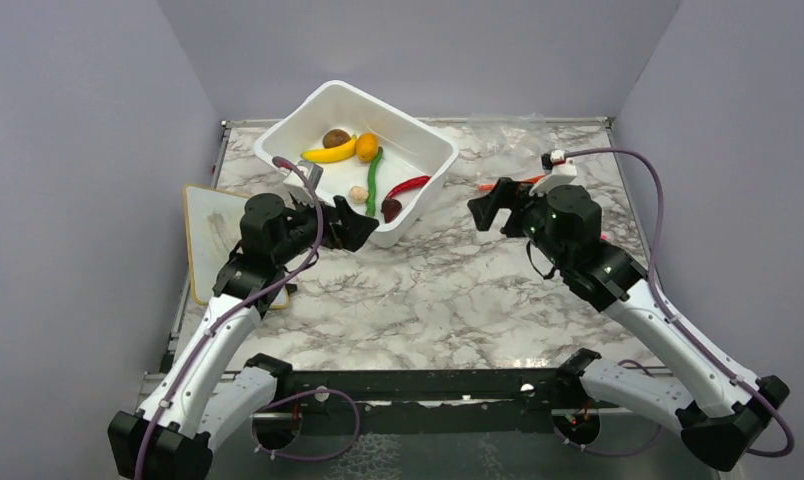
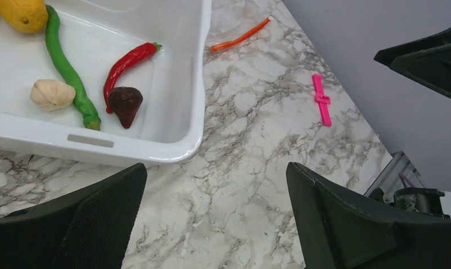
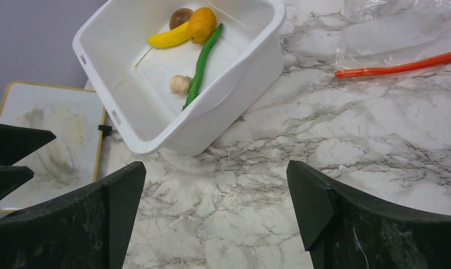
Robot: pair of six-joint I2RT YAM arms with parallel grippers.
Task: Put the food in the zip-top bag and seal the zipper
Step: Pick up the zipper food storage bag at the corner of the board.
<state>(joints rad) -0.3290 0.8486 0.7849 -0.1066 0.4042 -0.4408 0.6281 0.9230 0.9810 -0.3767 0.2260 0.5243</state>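
Zip-top bag (image 3: 403, 31): clear and crinkled, lying flat on the marbled surface (image 1: 428, 290) at the far right, near the white tub (image 1: 393, 116); nothing inside it
Zipper (image 3: 403, 63): orange-red strip along the bag's near edge; these views do not show whether the mouth is parted or pressed shut
Food: all seven pieces in the tub, none bagged. Banana (image 1: 330, 153), orange fruit (image 1: 367, 146) and brown ball (image 1: 336, 138) at the far end; green pod (image 1: 375, 180) down the middle; mushroom (image 1: 358, 193), red chili (image 1: 406, 187) and dark red piece (image 1: 391, 208) at the near end
Progress: judged at the outset; every transfer and the sealing remain
Left gripper (image 1: 363, 225): jaws wide apart, empty, just short of the tub's near wall
Right gripper (image 1: 488, 210): jaws wide apart, empty, over bare surface between tub and bag
Surroundings: pink clip (image 2: 322, 100), apart from the zipper; framed board (image 1: 213, 230) left of the tub
Obstacles: the tub walls hem in the food, and the limp bag likely needs holding open
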